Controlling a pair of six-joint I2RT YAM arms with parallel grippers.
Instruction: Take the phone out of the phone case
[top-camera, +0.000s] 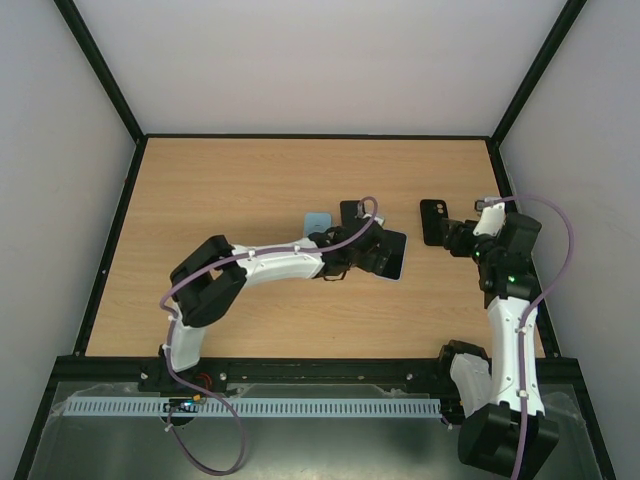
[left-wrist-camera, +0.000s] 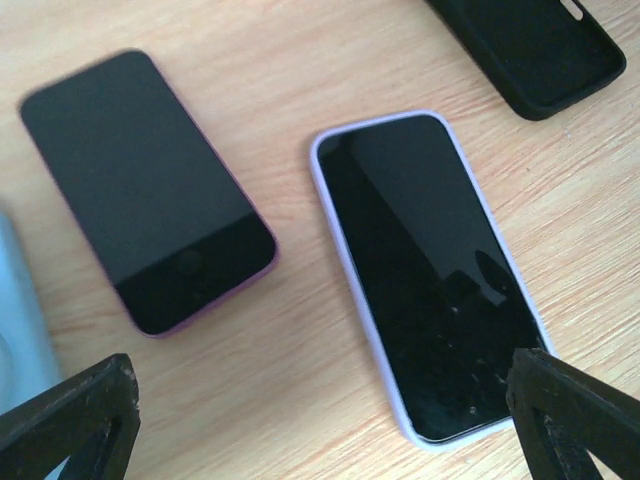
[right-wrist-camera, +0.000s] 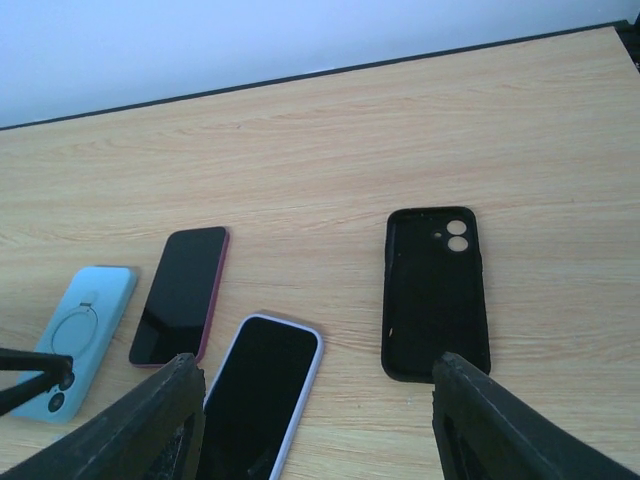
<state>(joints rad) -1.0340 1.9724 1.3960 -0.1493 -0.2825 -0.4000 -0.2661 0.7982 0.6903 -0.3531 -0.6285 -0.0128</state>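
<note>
Left wrist view: phone (left-wrist-camera: 430, 290) lies screen-up inside lilac case (left-wrist-camera: 412, 434) on table (left-wrist-camera: 300, 60), ahead of left gripper (left-wrist-camera: 318, 410), fingers spread wide. Black case (left-wrist-camera: 545, 50) empty. Right wrist alone shows whole light-blue ring case (right-wrist-camera: 85, 335); right gripper (right-wrist-camera: 315, 400) only part open.

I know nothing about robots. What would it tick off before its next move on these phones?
1. Left tool open and empty: ok, fingers spread wide.
2. Left tool above the lavender-cased phone: ok, the phone's near end sits between the fingers in the wrist view.
3. Phone flat, screen up, in its case: ok.
4. Neighbours apart from it, the magenta-edged phone and the empty black case: ok.
5. Right tool open and empty: ok.
6. How tightly the case grips the phone: cannot tell.
</note>
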